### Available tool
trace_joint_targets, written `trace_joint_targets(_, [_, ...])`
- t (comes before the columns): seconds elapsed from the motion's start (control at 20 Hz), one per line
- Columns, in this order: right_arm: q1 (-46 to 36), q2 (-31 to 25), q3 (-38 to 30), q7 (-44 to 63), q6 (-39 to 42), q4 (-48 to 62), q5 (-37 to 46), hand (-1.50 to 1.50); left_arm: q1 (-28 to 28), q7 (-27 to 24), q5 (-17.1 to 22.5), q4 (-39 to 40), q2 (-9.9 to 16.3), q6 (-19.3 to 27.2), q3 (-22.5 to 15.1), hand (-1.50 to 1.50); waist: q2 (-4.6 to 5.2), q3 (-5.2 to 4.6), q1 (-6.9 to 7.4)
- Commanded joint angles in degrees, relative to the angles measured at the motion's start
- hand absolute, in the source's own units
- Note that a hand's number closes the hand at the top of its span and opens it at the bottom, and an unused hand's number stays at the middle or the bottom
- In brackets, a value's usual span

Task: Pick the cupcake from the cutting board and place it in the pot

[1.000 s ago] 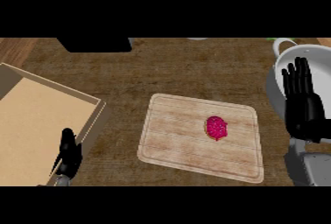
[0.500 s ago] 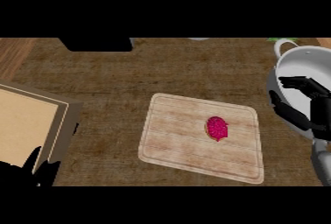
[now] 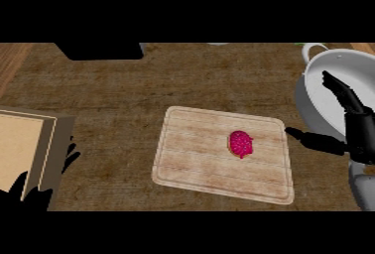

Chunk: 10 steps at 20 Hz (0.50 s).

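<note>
Cupcake (image 3: 240,144), pink-topped, lies on the right half of the cutting board (image 3: 205,168), a pale wooden slab with rounded corners resting slightly askew on the counter (image 3: 132,94). Counter surface is dark brown with a coarse, mottled grain. Pot (image 3: 315,99), light grey with a loop handle at its upper rim, stands at the right edge of the view, just beside the board's upper right corner and apart from it. Right hand (image 3: 351,131) is over the pot's near rim, fingers straight and spread upward, thumb extended left toward the board's right edge; it holds nothing and does not touch the cupcake. Left hand (image 3: 29,186) shows at the lower left as a dark shape partly behind a tan box (image 3: 26,144) with raised walls; whether its fingers are open or curled cannot be told. A dark rectangular object (image 3: 102,49) sits at the top edge, left of centre; its nature cannot be determined.
</note>
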Motion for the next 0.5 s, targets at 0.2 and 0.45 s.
trace_joint_targets(0.2, [-0.66, -9.04, 8.94, 15.04, 12.57, -4.85, 4.29, -1.50, -10.46, -0.86, -1.38, -3.28, 2.27, 2.52, 4.75, 0.00, 0.02, -0.91, -1.61])
trace_joint_targets(0.45, [-5.86, -12.64, 15.81, 27.82, 20.96, -8.57, 7.10, -1.50, -10.18, -0.72, -3.30, -3.17, 2.11, 3.97, 2.49, 0.00, 0.18, -1.05, -1.78])
